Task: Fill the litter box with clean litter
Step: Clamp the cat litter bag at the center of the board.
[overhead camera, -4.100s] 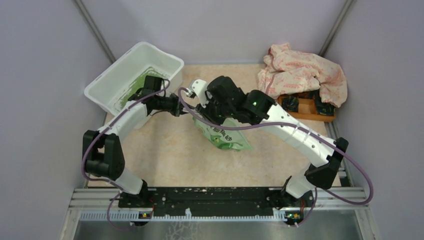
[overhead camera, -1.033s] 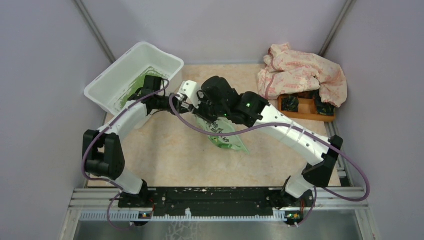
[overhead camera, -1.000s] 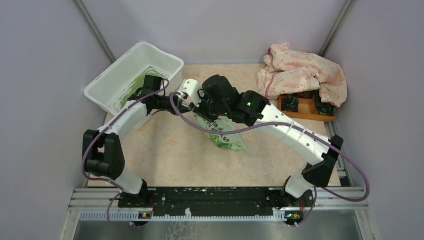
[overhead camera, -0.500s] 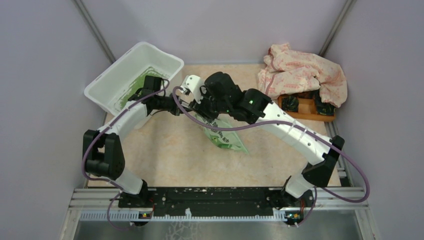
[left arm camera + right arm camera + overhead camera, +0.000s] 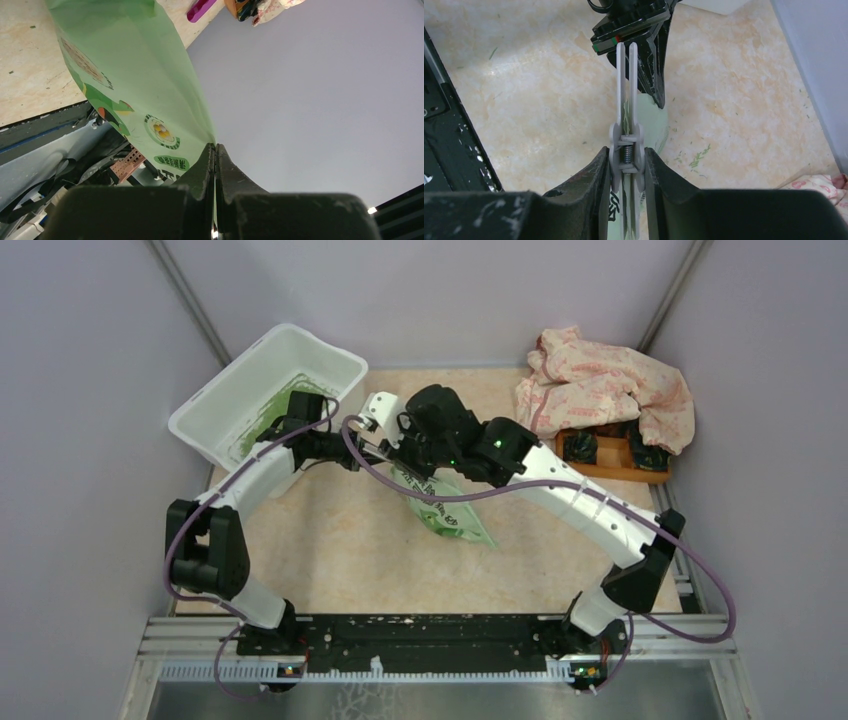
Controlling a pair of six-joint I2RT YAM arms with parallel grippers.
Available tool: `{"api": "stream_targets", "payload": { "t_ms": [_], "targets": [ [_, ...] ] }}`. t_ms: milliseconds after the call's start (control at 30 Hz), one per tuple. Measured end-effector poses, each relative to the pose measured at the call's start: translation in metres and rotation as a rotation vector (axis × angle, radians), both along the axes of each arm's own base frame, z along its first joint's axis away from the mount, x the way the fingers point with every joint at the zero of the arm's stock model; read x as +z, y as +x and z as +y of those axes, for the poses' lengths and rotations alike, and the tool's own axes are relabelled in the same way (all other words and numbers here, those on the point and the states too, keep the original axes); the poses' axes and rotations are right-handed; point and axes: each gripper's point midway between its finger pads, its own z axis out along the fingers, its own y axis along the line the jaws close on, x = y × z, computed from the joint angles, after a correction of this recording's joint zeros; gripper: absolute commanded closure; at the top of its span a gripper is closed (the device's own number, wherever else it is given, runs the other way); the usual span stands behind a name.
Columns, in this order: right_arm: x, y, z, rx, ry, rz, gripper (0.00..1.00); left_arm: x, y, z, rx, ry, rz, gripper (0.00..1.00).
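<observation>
The box (image 5: 212,403) sits far left, open upward, long axis running near-left to far-right, with a litter (image 5: 264,426) patch on its floor, and right of it lies the bag (image 5: 455,522), its edge pinched in the closed left claw (image 5: 215,150) while the right claw (image 5: 626,162) is clamped on a white clip (image 5: 626,75).

Over the last few seconds the right gripper (image 5: 625,152), its fingers pressed against both sides of the white clip (image 5: 620,85), has swung leftward and ended nearer the litter box (image 5: 225,375) than it began. In the final second it also edged away from the arm bases, toward the far wall. The right arm (image 5: 580,500) followed, its elbow and upper link shifting a little to the left. The green bag (image 5: 455,518) was drawn along with it: its free lower corner has slid slightly left, and the bag now looks narrower on the table.
</observation>
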Motion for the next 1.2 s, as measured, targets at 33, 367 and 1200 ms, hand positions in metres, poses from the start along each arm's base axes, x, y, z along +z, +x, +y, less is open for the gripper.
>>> {"api": "stream_targets", "payload": {
  "t_ms": [33,367,1200],
  "targets": [
    [-0.002,0.001,0.001,0.0,-0.005,0.001,0.94,0.0,0.0,0.0,0.0,0.0,-0.001,1.0],
    [0.009,0.003,0.008,-0.003,0.007,0.006,1.0,0.0,0.001,0.0,0.0,-0.001,-0.003,1.0],
    [0.002,-0.003,0.004,-0.044,-0.041,0.1,1.0,-0.003,0.001,0.0,0.011,-0.007,0.011,1.0]
  ]
}}
